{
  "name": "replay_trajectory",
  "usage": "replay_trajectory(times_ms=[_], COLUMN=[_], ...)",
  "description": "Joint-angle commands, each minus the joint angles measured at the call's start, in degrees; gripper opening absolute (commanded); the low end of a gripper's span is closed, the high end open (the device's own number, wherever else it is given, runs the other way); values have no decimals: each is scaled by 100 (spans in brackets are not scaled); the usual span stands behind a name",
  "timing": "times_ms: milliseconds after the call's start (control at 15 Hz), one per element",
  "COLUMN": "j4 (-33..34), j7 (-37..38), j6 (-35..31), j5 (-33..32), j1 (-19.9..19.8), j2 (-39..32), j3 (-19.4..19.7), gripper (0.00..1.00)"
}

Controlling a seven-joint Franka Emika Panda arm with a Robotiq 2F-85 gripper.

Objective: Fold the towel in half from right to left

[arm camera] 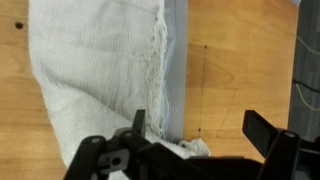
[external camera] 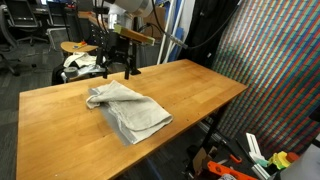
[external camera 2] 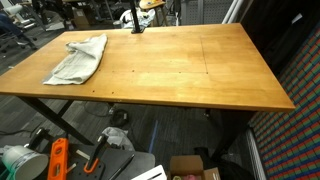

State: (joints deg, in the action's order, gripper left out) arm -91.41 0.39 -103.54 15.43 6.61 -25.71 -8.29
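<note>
A pale grey-white towel (external camera: 128, 108) lies rumpled and partly folded on the wooden table (external camera: 190, 90); it also shows in an exterior view (external camera 2: 77, 58) near the table's far left corner. My gripper (external camera: 118, 68) hangs above the table just beyond the towel's far end, apart from it. In the wrist view the towel (arm camera: 100, 75) fills the left half, with its frayed edge running down the middle. My gripper (arm camera: 205, 128) is open and empty, one finger over the towel's edge, the other over bare wood.
The table's edges drop off close to the towel (external camera: 135, 145). Chairs and clutter stand behind the table (external camera: 80, 60). Tools and a box lie in front of the table. A patterned panel (external camera: 280, 70) stands beside the table.
</note>
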Motion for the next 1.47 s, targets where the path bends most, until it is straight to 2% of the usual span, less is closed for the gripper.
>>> replay_trajectory(times_ms=[0, 200, 533, 867, 1067, 1333, 1400], j4=[-908, -1681, -2967, -4080, -4526, -4867, -4925], j7=[-912, -1292, -1185, -828, -474, 134, 293], j6=[584, 594, -1227, -3255, -4164, -4710, -4811], j5=[171, -57, -16, -500, -765, -1333, -1461], j1=[-204, -53, 246, 467, 527, 630, 657], j2=[607, 914, 1322, 1587, 1675, 1724, 1728], j3=[-107, -133, -305, -317, -331, -277, -269], gripper=[100, 100, 100, 100, 100, 100, 75])
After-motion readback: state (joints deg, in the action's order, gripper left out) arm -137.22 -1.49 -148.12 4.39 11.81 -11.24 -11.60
